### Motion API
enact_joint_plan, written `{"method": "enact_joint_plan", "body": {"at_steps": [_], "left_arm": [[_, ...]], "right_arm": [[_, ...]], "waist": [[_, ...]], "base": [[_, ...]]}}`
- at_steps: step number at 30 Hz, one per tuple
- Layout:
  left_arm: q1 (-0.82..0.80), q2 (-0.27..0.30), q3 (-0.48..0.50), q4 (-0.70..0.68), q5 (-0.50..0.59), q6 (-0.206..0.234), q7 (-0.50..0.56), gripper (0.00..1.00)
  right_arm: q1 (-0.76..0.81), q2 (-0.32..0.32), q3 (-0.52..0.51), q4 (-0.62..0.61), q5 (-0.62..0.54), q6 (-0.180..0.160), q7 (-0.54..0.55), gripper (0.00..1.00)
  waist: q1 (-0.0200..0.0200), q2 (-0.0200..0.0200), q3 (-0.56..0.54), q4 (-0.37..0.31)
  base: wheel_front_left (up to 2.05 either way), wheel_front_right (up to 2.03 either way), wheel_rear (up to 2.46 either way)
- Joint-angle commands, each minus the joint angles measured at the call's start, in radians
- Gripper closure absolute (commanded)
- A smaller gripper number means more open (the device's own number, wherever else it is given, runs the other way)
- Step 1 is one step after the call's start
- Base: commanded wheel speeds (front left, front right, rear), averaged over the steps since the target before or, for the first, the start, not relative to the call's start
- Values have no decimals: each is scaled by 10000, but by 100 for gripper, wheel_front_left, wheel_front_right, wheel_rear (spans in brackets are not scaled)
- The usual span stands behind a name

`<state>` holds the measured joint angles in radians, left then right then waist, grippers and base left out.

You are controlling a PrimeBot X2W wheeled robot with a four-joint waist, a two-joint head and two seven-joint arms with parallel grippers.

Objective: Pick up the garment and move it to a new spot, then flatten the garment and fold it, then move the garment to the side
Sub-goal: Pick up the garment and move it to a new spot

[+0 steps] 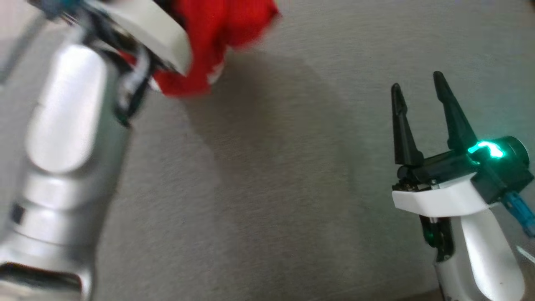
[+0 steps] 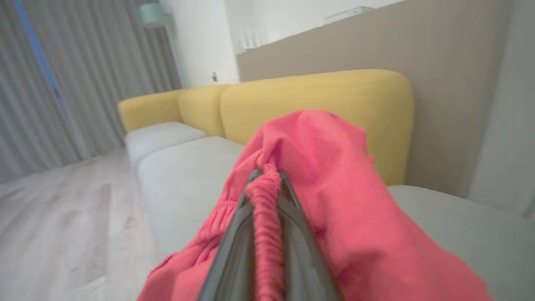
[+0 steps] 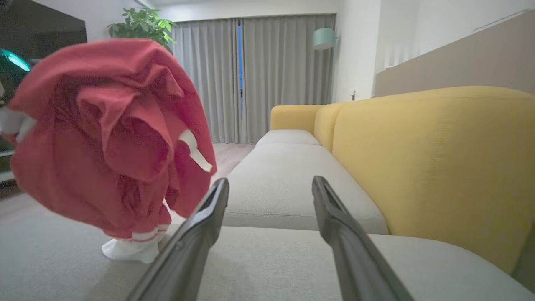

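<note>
Red jersey is held bunched, pinched in the left gripper | hung above grey sofa seat | right gripper is seen spread, empty, well apart to jersey's right

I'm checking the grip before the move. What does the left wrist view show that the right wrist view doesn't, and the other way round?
Left wrist view: the left claw up close, shut on a bunched ridge of the garment.
Right wrist view: the whole bundle hanging, its white lower edge seemingly reaching the grey seat; the right claw open and empty; a plant.
Shared: the red garment, the yellow sofa back and the grey curtains.
</note>
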<state>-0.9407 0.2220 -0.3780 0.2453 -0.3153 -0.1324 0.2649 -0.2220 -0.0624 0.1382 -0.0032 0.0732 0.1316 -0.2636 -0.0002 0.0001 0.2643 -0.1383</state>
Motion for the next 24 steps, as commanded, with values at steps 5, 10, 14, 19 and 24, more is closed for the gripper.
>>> {"method": "enact_joint_plan", "body": {"at_steps": [5,10,14,19,24], "left_arm": [[805,-554,-525,-224,-434,27,-26,100],[2037,-1343,-1317,506,-354,283,-1306,100],[2651,-1606,-1955,992,-71,611,-3003,0],[2982,-1701,-2456,1512,8,1297,-4678,0],[3512,-1713,-2159,1271,-131,2185,-5228,0]], "right_arm": [[116,120,-34,-434,294,-9,18,0],[44,121,-285,-470,470,-9,18,0],[30,121,-482,-416,499,-9,18,0],[183,121,-642,-239,447,-9,18,0],[501,121,-770,-111,301,-9,18,0]], "waist": [[2,-1,119,-1189],[2,-1,761,-1433],[2,-1,951,-1291],[2,-1,547,-753],[2,-1,-211,21]], "base": [[0,0,0],[0,0,0],[0,0,0],[0,0,0],[0,0,0]]}}
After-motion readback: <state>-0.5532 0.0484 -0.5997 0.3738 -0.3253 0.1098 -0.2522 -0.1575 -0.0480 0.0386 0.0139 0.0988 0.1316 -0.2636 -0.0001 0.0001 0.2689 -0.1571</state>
